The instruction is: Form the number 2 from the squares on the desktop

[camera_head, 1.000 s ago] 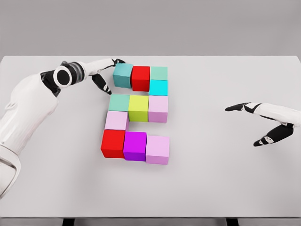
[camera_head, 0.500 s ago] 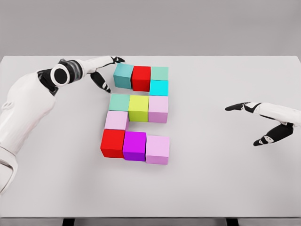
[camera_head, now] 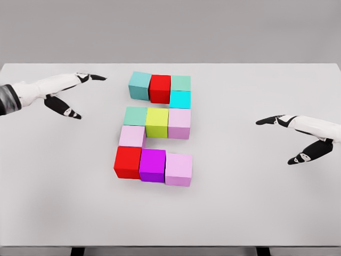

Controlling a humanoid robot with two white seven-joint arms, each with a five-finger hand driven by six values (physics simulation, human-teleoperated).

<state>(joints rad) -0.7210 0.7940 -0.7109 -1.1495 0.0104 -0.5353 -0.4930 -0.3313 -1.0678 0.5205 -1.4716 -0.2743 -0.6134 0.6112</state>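
Both arms leave frame at picture edges.

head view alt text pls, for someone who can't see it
Eleven coloured cubes sit together on a white table, forming a blocky number 2. The left hand hovers open to the left of the top row, and the right hand hovers open far to the right; neither touches a cube.

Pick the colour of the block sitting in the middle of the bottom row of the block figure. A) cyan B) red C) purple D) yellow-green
C: the purple block sits in the bottom row between the red block on its left and the pink block on its right.
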